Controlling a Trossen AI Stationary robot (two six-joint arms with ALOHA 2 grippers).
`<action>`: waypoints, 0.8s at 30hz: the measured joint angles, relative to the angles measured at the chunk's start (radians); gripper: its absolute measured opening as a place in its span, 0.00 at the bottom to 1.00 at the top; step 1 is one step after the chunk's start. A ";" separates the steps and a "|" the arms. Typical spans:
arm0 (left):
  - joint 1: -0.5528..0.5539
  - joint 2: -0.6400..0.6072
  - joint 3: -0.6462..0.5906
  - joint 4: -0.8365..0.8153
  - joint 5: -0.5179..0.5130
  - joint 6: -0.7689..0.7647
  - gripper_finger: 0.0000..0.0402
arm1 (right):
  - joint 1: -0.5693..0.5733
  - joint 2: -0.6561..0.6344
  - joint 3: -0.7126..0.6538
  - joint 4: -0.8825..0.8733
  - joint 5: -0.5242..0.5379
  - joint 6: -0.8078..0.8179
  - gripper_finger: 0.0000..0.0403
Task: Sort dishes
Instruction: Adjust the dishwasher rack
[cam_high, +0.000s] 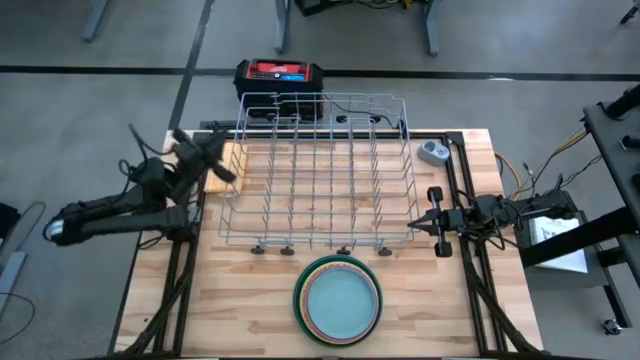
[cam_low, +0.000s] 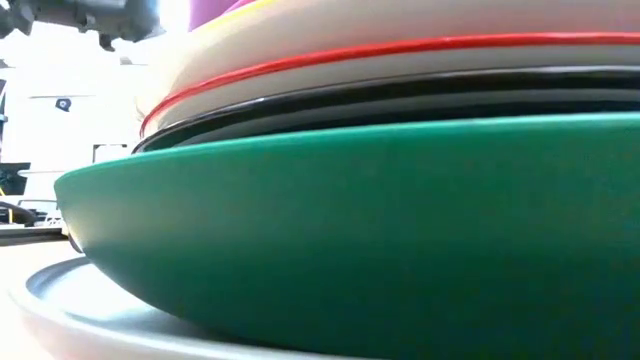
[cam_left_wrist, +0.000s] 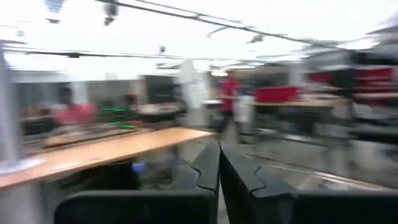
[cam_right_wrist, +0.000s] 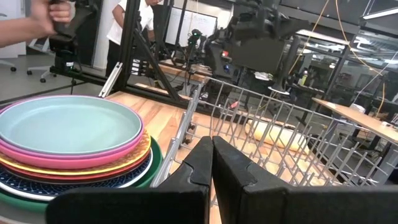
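A stack of round dishes (cam_high: 340, 299) rests on the table near its front edge, a pale blue plate (cam_right_wrist: 65, 126) on top, with pink, yellow patterned, blue and green rims below. In the low view the stack (cam_low: 380, 220) fills the picture. My right gripper (cam_high: 418, 224) is shut at the right, beside the wire rack's (cam_high: 320, 170) near right corner, touching nothing that I can see. My left gripper (cam_high: 232, 172) is shut and raised at the rack's left end; its wrist view (cam_left_wrist: 219, 163) looks out into the room.
The silver wire dish rack stands in the middle of the table with bare slots. A grey round device (cam_high: 432, 152) lies at the far right corner. A red and black box (cam_high: 279, 80) stands behind the rack. People show in the room beyond (cam_right_wrist: 134, 25).
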 joint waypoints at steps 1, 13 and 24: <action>-0.036 0.022 0.005 -0.001 -0.021 0.001 0.00 | 0.000 0.000 0.000 0.000 0.000 0.000 0.00; -0.328 0.293 0.168 -0.020 -0.309 0.088 0.00 | 0.000 0.000 0.000 0.000 0.000 0.000 0.00; -0.425 0.487 0.442 -0.435 -0.309 -0.228 0.00 | 0.001 0.000 0.000 0.071 -0.074 0.227 0.00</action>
